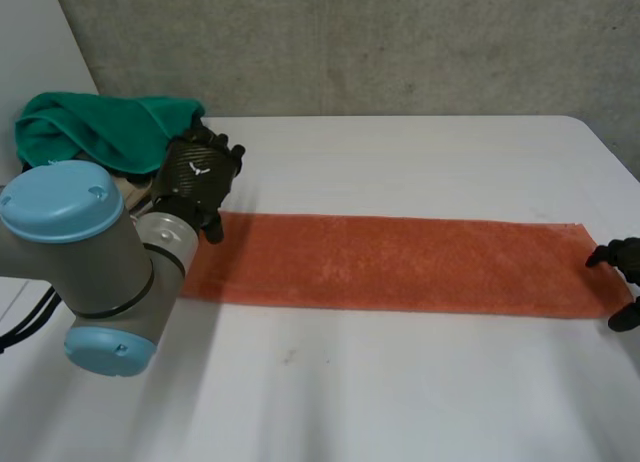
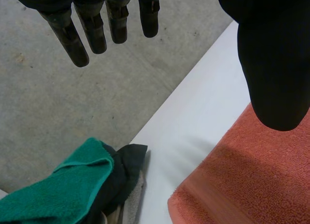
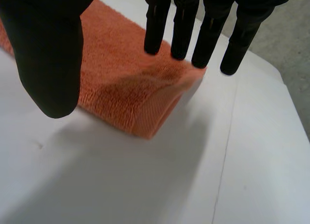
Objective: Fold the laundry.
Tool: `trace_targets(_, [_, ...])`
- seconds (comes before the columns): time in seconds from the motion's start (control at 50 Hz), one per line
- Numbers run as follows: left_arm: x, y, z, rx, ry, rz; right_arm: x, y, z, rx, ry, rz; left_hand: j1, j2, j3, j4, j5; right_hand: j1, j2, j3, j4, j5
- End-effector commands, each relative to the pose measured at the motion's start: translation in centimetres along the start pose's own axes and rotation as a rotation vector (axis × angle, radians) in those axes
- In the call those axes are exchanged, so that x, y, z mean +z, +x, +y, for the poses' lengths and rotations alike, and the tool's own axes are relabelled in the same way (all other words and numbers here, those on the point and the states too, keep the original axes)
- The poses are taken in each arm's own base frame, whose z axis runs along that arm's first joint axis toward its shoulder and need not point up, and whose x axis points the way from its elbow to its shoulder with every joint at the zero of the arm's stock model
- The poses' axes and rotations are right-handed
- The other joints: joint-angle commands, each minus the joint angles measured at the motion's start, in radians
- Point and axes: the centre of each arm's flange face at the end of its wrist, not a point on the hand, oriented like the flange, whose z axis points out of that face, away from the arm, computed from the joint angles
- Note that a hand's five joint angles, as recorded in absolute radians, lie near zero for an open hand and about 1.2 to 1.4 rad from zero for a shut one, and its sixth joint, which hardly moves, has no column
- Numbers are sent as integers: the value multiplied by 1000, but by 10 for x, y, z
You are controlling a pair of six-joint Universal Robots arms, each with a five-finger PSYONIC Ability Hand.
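At the far left a heap of green cloth (image 1: 100,127) sits at the corner of the table (image 1: 400,392), with a dark piece (image 2: 123,168) showing beneath it, near the left end of the orange towel (image 1: 390,262). If the left arm swings wide while carrying that end across, it could catch the heap and drag it onto the towel or off the edge. The left hand (image 1: 200,177) hangs over the towel's left end with its fingers (image 2: 92,25) straight and apart from the thumb, holding nothing. The first risk there is a poor pinch: the towel looks already doubled lengthways, and a grab that takes the upper layer alone would peel the strip open rather than lift it. The towel lies flat as one long band across the middle of the table, running from one hand to the other. Its length is a hazard too, since if the two ends rise unevenly the middle would likely sag, twist or slide on the smooth top, and the fold would land crooked. At the right, the right hand (image 1: 618,282) is likewise open and empty, with its fingers (image 3: 157,25) straight above the towel's right corner and the thumb off its near edge. A closing hand that pushes rather than pinches could bunch that corner or skew the whole strip
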Motion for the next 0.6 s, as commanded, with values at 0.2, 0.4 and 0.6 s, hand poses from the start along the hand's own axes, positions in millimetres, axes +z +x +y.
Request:
trace_targets(0.2, [-1, 2, 0, -1, 4, 14, 14, 17, 12, -52, -8, 57, -14, -34, -32, -27, -48, 876, 915, 881, 871, 867])
trace_targets(0.4, [-7, -5, -8, -3, 23, -1, -3, 87, -5, -258, -25, 321, -14, -34, -32, -27, -48, 876, 915, 881, 871, 867])
trace_targets(0.6, [-16, -16, -18, -6, 44, -24, 17, -8, -92, -499, 231, 173, -15, -35, -33, -28, -49, 876, 915, 881, 871, 867])
